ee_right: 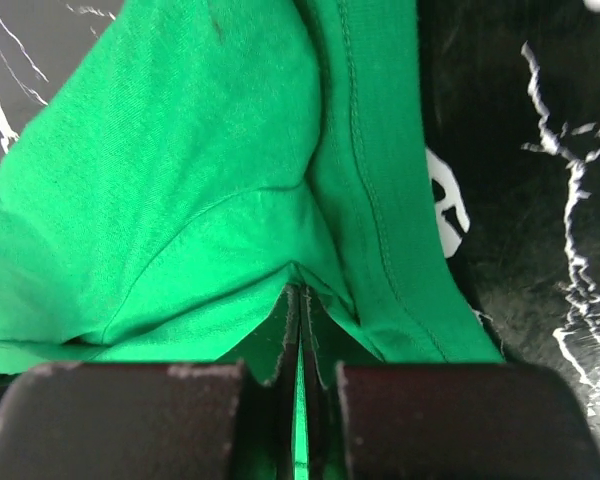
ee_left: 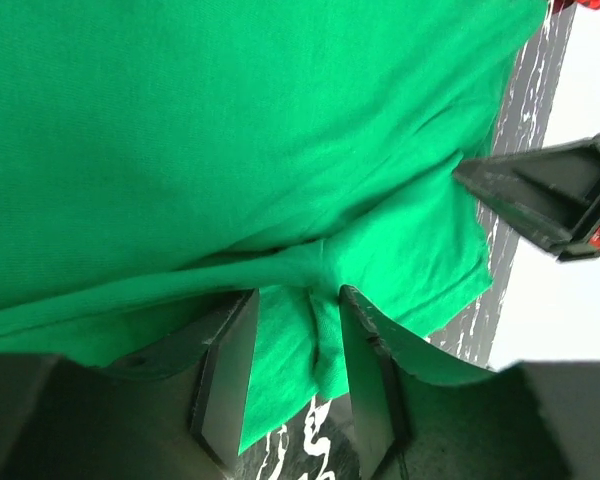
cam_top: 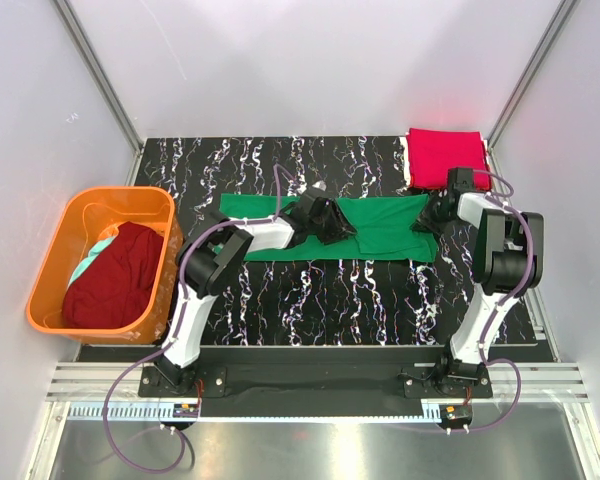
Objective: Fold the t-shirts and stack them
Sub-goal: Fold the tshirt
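Table (cam_top: 310,300), green t-shirt (cam_top: 380,225) stretched in a strip across its middle, red t-shirt (cam_top: 442,155) folded at its far right corner; right gripper (ee_right: 300,300) clamped on the strip's end nearest the table's right edge, left gripper (ee_left: 295,310) with jaws parted astride a cloth ridge mid-table; crosswise fold in hand, probably needing that end carried leftward.

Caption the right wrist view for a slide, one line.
Right end effector pinched shut on a fold of the kelly green cotton t-shirt lying on the black marbled tabletop.
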Robot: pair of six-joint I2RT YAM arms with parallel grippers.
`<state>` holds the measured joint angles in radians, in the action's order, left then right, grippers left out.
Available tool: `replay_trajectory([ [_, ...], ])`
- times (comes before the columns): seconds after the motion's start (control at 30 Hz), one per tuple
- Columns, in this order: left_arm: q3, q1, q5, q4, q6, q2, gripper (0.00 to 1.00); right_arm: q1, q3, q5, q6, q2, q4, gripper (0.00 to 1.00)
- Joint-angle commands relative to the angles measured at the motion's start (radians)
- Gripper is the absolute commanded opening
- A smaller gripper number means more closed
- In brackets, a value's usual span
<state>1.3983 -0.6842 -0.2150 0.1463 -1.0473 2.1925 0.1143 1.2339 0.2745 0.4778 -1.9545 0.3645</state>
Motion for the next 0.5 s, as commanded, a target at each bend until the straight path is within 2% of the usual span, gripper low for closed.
replay_trajectory([
  [0.0, -0.03, 0.003, -0.027, -0.036, 0.047, -0.12, 0.44, 0.002, 0.035, -0.099, -0.053, -0.006, -0.006, 0.05],
  [0.1, -0.097, 0.002, -0.021, -0.021, 0.067, -0.201, 0.42, 0.002, 0.045, -0.127, -0.064, 0.026, 0.025, 0.2],
  [0.13, -0.108, 0.002, -0.024, -0.01, 0.076, -0.207, 0.4, 0.002, 0.05, -0.136, -0.065, 0.051, 0.034, 0.3],
  [0.27, -0.081, 0.002, -0.066, 0.028, 0.073, -0.168, 0.28, 0.002, 0.058, -0.135, -0.058, 0.118, 0.114, 0.43],
  [0.37, -0.039, 0.0, -0.122, 0.107, 0.029, -0.096, 0.23, 0.001, 0.039, -0.115, -0.054, 0.198, 0.143, 0.47],
  [0.47, 0.01, -0.005, -0.142, 0.107, 0.009, -0.024, 0.2, 0.001, 0.016, -0.098, -0.054, 0.285, 0.157, 0.49],
])
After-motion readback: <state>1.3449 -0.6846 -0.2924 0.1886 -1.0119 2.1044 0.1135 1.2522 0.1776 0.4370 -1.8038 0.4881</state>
